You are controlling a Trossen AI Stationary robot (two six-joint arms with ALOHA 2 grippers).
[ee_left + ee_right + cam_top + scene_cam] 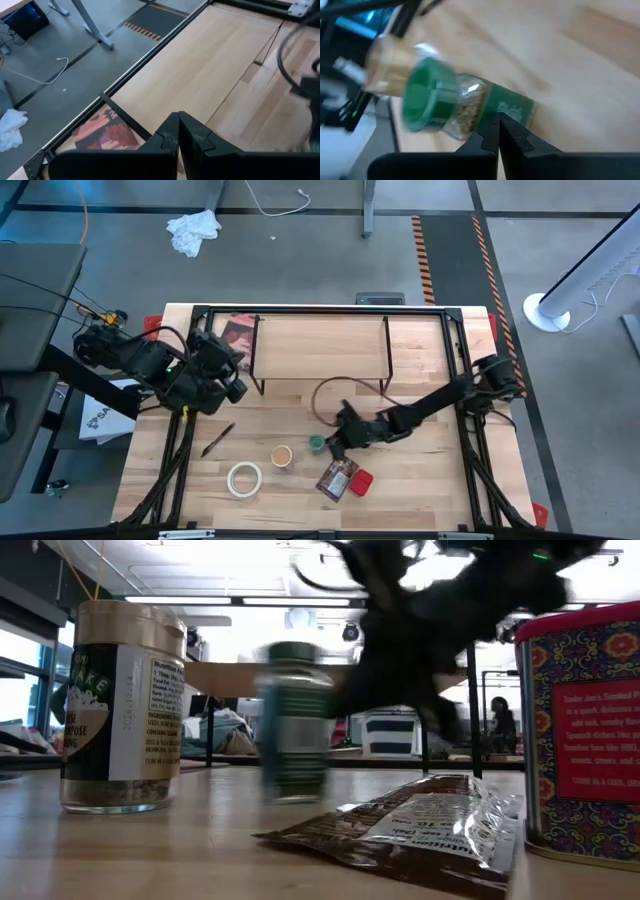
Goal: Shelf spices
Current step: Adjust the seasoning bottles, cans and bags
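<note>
While tan-lidded jar [282,455] flanks green-lidded jar [316,443], right end effector [334,448], closed, hovers beside.

**Colours on the worktop**

Worktop [420,480]: pale wood planks, black frame. Shelf [320,345]: light wood top, thin black wire legs. Green-lidded jar [465,105], just in front of shelf: bright green cap, clear glass w/ yellow-green flakes, dark green label. Tan-lidded jar [122,705], beside green jar: gold-tan cap, white/black label. Red tin [582,735]: red lid & label, blue-red ornate pattern on sides. Packet [420,825] next to tin: brown w/ clear glossy window. Tape roll [244,479]: white. Both arms & fingers: black.
</note>
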